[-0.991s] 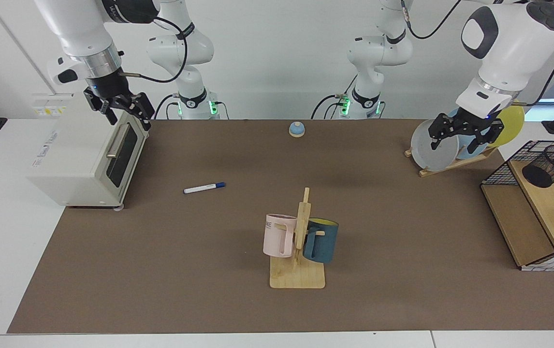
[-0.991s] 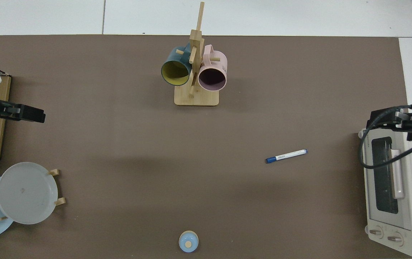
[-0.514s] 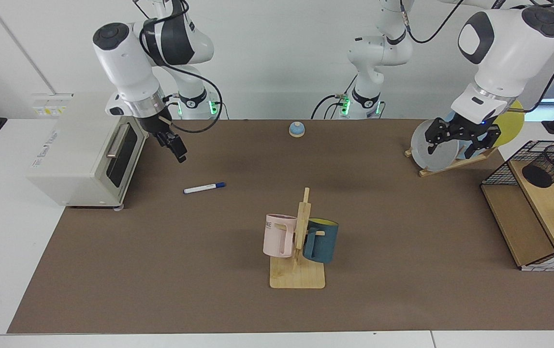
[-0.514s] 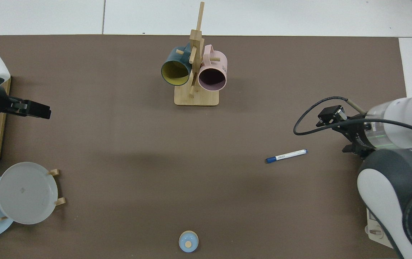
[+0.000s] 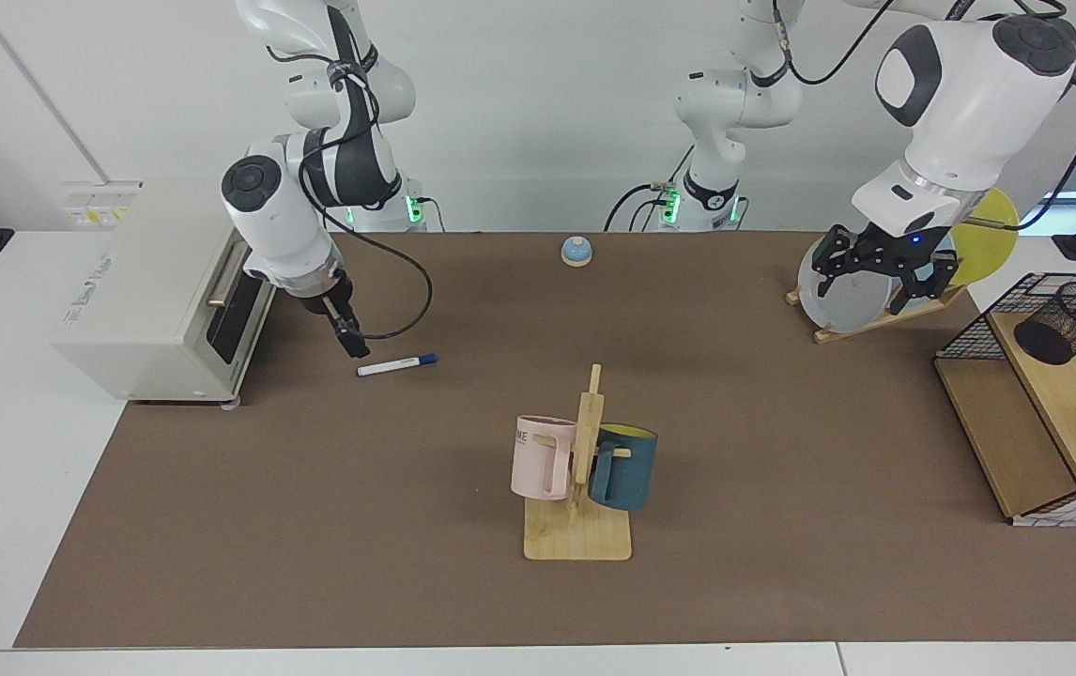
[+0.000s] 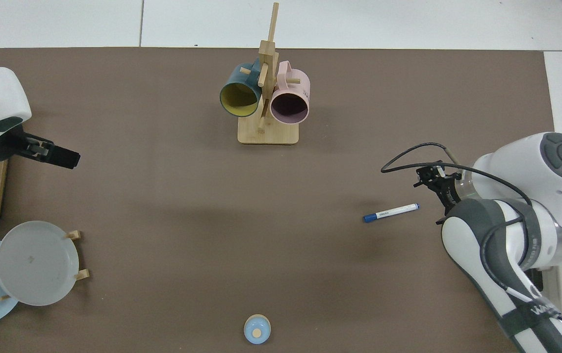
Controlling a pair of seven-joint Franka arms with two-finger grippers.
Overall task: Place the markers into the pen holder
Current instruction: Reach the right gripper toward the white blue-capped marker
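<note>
your marker [image 5: 396, 365] lies flat on the brown surface [image 5: 407, 526], toward the left side of the facing view, its blue cap pointing right and its white barrel pointing left toward the toaster oven [image 5: 162, 300]. nothing touches it.

your right hand [image 5: 354, 344] hangs just beside the marker's white end, a little above and to the far-left of it, pointing down at the surface (its fingers overlap from this angle, so you cannot tell whether they are spread or pressed together). in the top view it sticks out from the arm's own wrist, with the marker [image 6: 391, 213] lying just beside that wrist.

your left hand [image 5: 885, 274] sits high at the far right, in front of the grey plate [image 5: 840, 293] standing in the wooden plate rack [image 5: 876, 319]. its fingers are spread apart and hold nothing. in the top view the same hand [image 6: 60, 156] pokes out over the surface edge, well apart from the marker.

the pen holder [image 5: 1068, 322] stands empty on the upper wooden shelf of the wire-grid basket [image 5: 1017, 413] at the right edge, far from the marker.

between them, near the middle, a wooden mug tree [image 5: 580, 479] carries a pink mug [image 5: 540, 457] and a dark blue mug [image 5: 624, 467]. a small blue bell [image 5: 576, 251] sits at the far edge.
</note>
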